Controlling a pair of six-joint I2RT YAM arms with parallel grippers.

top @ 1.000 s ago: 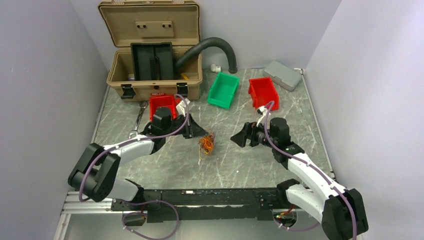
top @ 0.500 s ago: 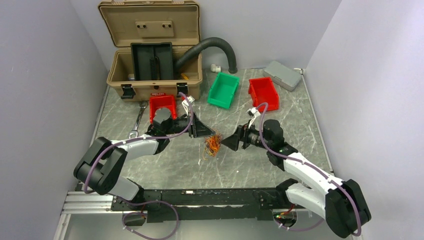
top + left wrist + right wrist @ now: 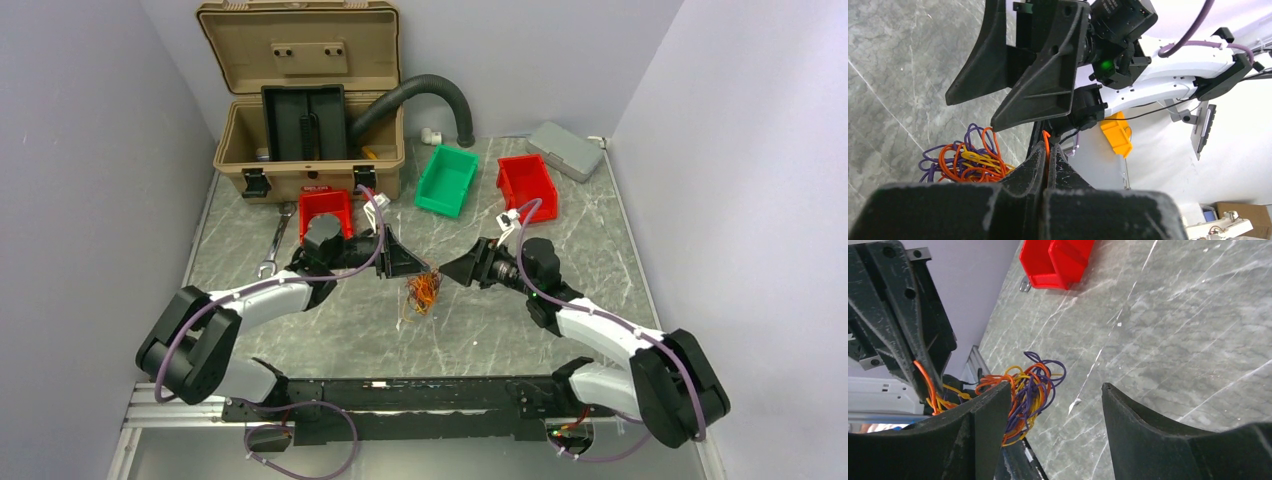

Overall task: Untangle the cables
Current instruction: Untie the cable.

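The cables (image 3: 422, 290) are a small knot of thin orange, yellow and purple wires hanging just above the marble table (image 3: 330, 330) at its middle. My left gripper (image 3: 426, 268) is shut on one orange strand (image 3: 1046, 141) that sticks up between its fingers (image 3: 1028, 167); the rest of the tangle (image 3: 965, 162) hangs to its left. My right gripper (image 3: 452, 271) faces it from the right, tips close together. Seen from the right wrist, that gripper (image 3: 1057, 386) stands open, with the tangle (image 3: 1030, 387) against its left finger and a purple loop reaching into the gap.
An open tan toolbox (image 3: 300, 120) with a black hose (image 3: 430, 90) stands at the back left. A red bin (image 3: 325, 208), a green bin (image 3: 447, 180), another red bin (image 3: 527, 185) and a grey box (image 3: 566, 150) line the back. A wrench (image 3: 275, 245) lies at the left.
My right gripper has travelled left up to the tangle and its jaws have narrowed somewhat. The left gripper has shifted slightly right, still holding the strand.
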